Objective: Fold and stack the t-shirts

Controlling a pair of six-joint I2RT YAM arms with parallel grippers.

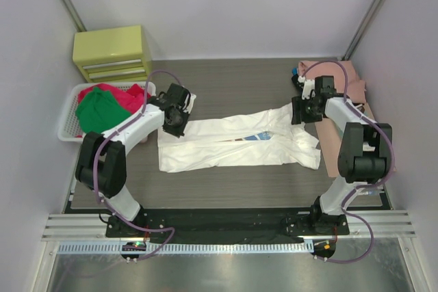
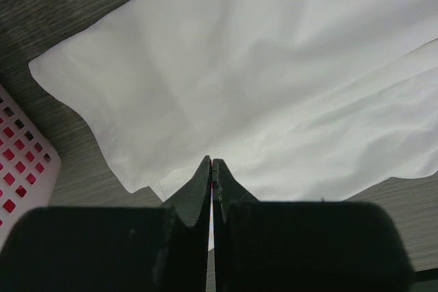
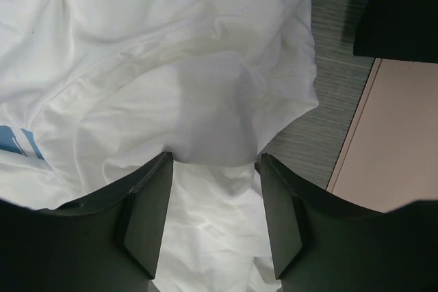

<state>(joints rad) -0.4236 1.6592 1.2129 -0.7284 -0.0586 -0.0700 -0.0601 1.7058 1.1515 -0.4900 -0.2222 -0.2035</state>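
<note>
A white t-shirt [image 1: 233,145] lies folded into a long band across the table's middle, with a bit of blue print [image 1: 260,136] showing. My left gripper [image 1: 172,128] is over its left end. In the left wrist view the gripper [image 2: 212,162] is shut, with the white cloth [image 2: 274,87] flat below it and nothing seen between the tips. My right gripper [image 1: 300,115] is over the shirt's right end. In the right wrist view it [image 3: 213,158] is open, its jaws on either side of a raised fold of the cloth [image 3: 205,107].
A white slotted basket [image 1: 68,111] at the left holds a red shirt [image 1: 130,97] and a green shirt [image 1: 99,111]. A yellow drawer unit [image 1: 113,52] stands at the back left. A salmon-pink shirt [image 1: 342,138] lies under the right arm, with dark cloth [image 1: 301,78] at its left edge.
</note>
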